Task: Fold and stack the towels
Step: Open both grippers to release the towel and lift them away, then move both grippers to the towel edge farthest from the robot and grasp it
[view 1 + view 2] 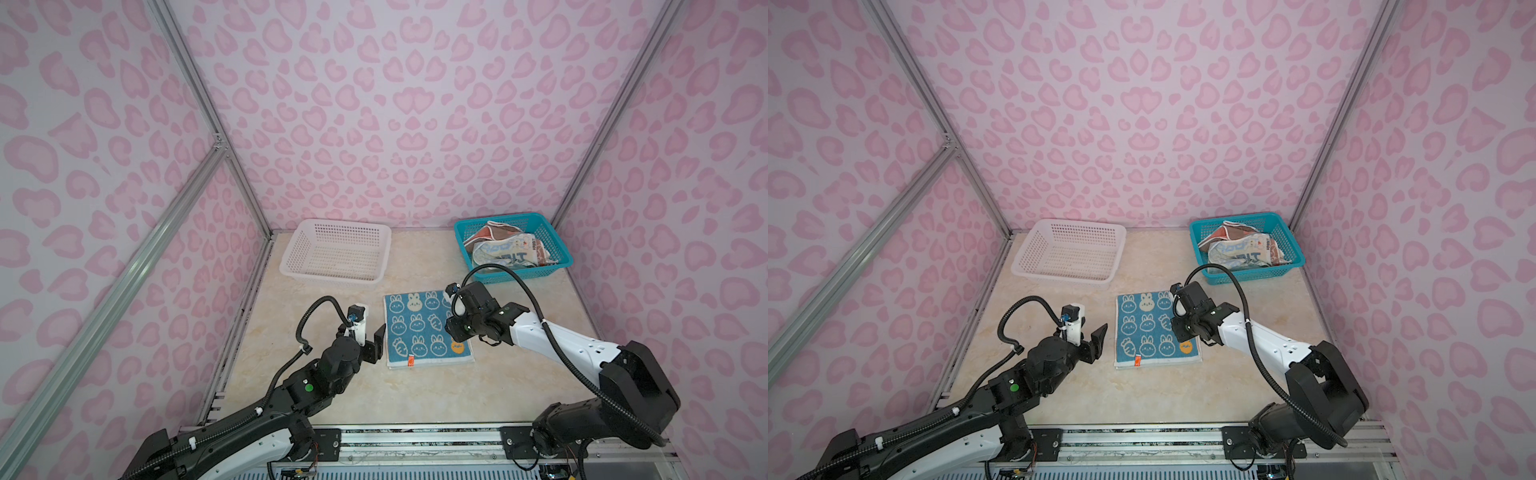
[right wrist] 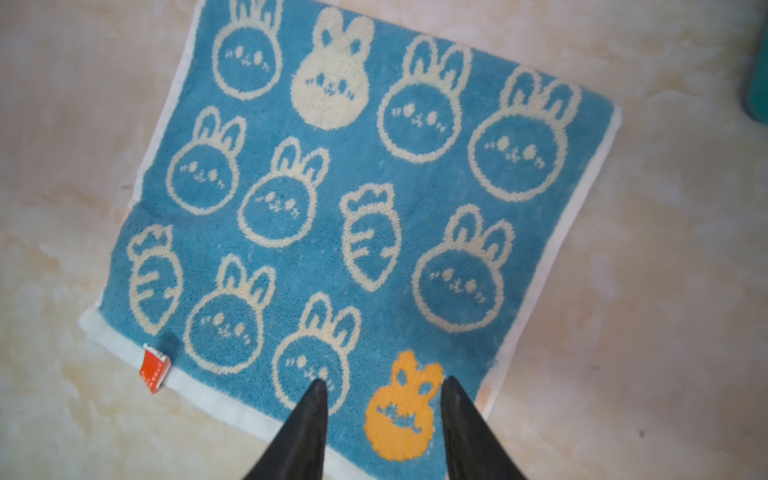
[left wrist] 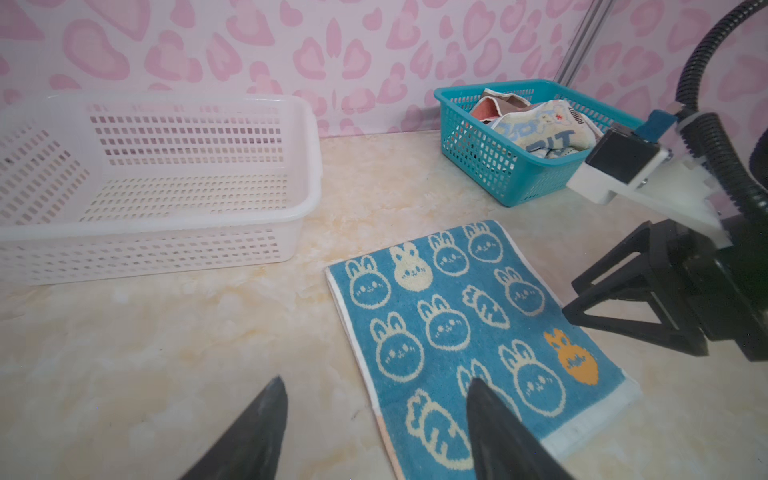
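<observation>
We see nubby terry cloth in the rabbit towel [image 2: 374, 187], slightly glossy perforated plastic in the white basket [image 1: 340, 232] at eleven o'clock, and a smooth marble-look tabletop [image 1: 415, 395].

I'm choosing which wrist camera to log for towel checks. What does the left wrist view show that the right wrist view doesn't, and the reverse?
Left wrist only: the white perforated plastic basket and the crumpled towels heaped in the teal perforated plastic basket. Right wrist only: the small orange-red tag on the white hem of the folded blue towel with white rabbits. Both: that towel, lying flat on the beige marbled table, and its single orange rabbit.
</observation>
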Robot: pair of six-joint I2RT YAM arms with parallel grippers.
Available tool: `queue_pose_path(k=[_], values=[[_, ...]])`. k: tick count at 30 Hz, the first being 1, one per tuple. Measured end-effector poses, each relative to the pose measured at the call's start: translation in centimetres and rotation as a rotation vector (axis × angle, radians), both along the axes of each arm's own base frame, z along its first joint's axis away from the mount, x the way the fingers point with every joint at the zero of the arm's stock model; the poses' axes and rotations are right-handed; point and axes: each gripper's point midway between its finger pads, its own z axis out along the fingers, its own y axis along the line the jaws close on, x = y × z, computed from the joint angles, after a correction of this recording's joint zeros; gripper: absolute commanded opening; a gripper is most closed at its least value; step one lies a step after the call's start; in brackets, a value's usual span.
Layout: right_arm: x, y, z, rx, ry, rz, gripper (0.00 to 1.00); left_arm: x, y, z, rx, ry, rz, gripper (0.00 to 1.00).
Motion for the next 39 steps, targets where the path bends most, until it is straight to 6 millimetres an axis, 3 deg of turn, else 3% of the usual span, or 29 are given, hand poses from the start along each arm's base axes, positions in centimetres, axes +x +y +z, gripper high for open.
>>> queue_pose_path(k=[4,6,10,16,27,31,39], values=[[-0.2,0.2,-2.3,0.005,0.038,-0.035,0.43,1.5,0.1,-1.3,0.045,0.069,0.041,0.96],[-0.9,-0.1,-3.7,0.002,0.068,-0.058,0.41,2.1,-0.3,-2.2,0.074,0.115,0.040,1.00],[-2.6,-1.1,-6.0,-0.005,0.114,-0.113,0.39,3.7,-2.3,-3.4,0.116,0.180,0.016,0.98],[-3.5,-1.9,-6.3,0.048,0.091,-0.184,0.39,6.5,-4.6,-4.3,0.149,0.240,0.002,0.99],[-7.4,-6.6,-5.5,-0.024,0.147,-0.300,0.44,10.8,-7.5,-8.0,0.195,0.394,-0.047,0.90],[-6.3,-6.7,-3.7,-0.011,0.106,-0.317,0.47,12.3,-9.2,-9.0,0.199,0.431,-0.076,0.86],[0.0,-8.8,-0.6,0.020,-0.001,-0.422,0.48,14.8,-12.2,-10.9,0.204,0.493,-0.113,0.74]])
